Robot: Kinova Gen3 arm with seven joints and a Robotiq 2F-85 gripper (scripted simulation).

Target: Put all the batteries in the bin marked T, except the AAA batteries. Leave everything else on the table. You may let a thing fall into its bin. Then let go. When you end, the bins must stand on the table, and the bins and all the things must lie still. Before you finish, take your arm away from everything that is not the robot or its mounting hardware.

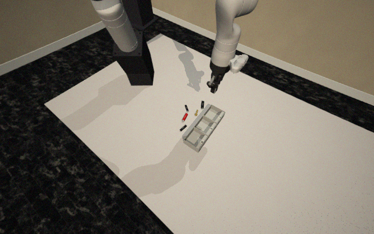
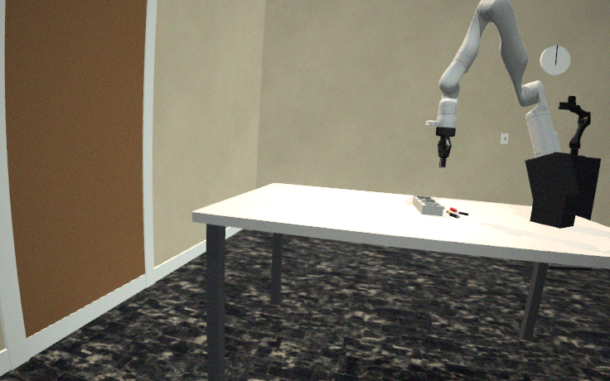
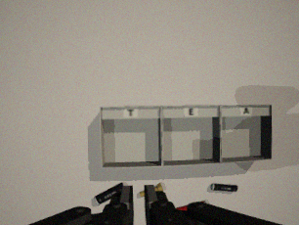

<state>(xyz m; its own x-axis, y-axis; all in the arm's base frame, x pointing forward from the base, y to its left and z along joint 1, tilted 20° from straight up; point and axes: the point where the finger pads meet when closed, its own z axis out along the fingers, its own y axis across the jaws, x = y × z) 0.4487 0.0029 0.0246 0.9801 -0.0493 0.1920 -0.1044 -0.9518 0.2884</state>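
My gripper [image 1: 213, 90] [image 2: 442, 163] [image 3: 139, 198] hangs high above the table, over the far end of a grey row of three bins [image 1: 190, 143] [image 2: 423, 207] [image 3: 160, 137]. Its fingers stand almost together with nothing between them. All three compartments look empty, and their labels read T, E and A. Beside the bins lie a red battery [image 1: 184, 117] [image 2: 453, 209], a small yellow one [image 1: 196, 112], and three black ones [image 1: 186, 107] [image 1: 202, 104] [image 1: 183, 127]. In the wrist view one black battery [image 3: 223, 188] lies in front of the bins; the rest are partly hidden by the fingers.
The arm's black pedestal [image 1: 137, 63] [image 2: 559, 188] stands at the table's far side. The white table [image 1: 275, 165] [image 2: 314, 210] stretches wide around the bins.
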